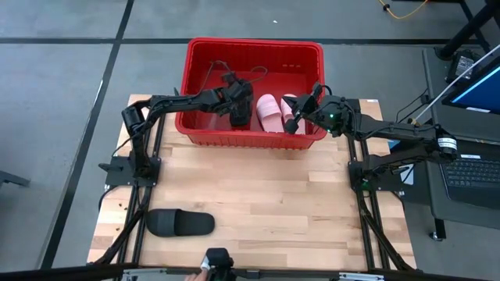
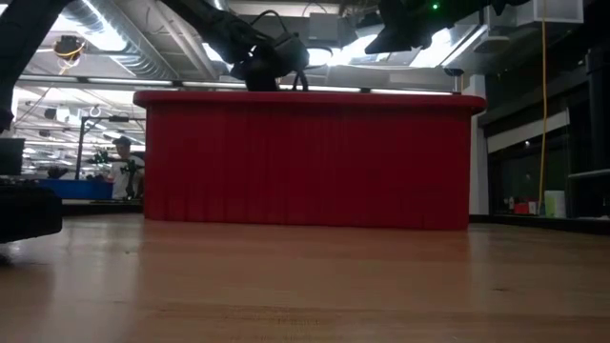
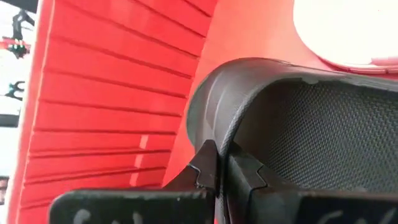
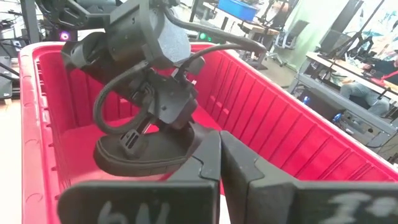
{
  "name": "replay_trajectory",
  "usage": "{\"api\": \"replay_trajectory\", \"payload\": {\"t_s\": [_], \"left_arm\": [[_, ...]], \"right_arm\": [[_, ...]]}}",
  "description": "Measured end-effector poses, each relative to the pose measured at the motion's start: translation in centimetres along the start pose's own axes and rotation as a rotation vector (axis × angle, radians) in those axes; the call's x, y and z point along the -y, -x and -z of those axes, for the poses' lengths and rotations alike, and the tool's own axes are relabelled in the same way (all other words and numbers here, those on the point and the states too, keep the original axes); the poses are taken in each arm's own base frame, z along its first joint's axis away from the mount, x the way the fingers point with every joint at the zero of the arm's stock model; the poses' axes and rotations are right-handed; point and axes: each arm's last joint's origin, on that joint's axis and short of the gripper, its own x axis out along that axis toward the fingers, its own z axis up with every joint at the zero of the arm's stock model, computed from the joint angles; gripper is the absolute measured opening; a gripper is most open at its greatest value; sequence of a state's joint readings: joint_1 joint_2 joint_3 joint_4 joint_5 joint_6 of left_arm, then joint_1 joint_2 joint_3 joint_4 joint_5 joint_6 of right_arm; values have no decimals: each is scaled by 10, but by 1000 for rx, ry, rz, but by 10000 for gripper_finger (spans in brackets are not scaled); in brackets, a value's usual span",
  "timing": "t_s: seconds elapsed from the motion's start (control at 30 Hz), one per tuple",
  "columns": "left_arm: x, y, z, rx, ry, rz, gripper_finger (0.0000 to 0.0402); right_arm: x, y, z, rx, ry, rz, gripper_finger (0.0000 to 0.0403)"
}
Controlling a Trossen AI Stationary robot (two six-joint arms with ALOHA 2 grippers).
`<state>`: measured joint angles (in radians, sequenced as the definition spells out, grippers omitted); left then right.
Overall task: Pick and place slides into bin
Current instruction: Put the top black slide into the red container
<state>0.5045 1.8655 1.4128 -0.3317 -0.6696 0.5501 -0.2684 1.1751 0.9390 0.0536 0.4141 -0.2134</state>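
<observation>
The red bin (image 1: 254, 51) stands at the table's far edge, and it also shows in the low view (image 2: 305, 162). My left gripper (image 1: 238, 104) reaches into the bin from above and is shut on a black slide (image 4: 149, 152). Two pink slides (image 1: 269, 113) (image 1: 290, 105) lie on the bin's floor beside it. My right gripper (image 1: 298, 119) hovers shut and empty over the bin's right part, above the pink slides. The second black slide (image 1: 180, 223) lies sole down on the table near the front left. My left gripper pinches the black slide's strap edge between its two fingers, at the strap's opening, beside the textured footbed (image 3: 311, 124). The fingers come from above, pointing down into the bin. The slide hangs below them, low inside the bin; whether it touches the floor, I cannot tell.
The bin's ribbed walls (image 3: 112, 93) stand close around my left gripper. Bare wooden tabletop (image 1: 273, 203) spreads in front of the bin. A laptop (image 1: 473, 168) sits beyond the table's right edge. A person (image 2: 124, 162) shows far off in the room.
</observation>
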Motion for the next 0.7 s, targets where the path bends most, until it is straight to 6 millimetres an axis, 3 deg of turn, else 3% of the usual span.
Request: {"api": "replay_trajectory", "payload": {"t_s": [0.37,0.7], "left_arm": [[2,1,2,-19,57,11,4],[24,-18,4,-56,-4,44,4]], "right_arm": [[0,0,2,-21,8,-4,7],[-1,0,2,-21,7,-5,7]]}}
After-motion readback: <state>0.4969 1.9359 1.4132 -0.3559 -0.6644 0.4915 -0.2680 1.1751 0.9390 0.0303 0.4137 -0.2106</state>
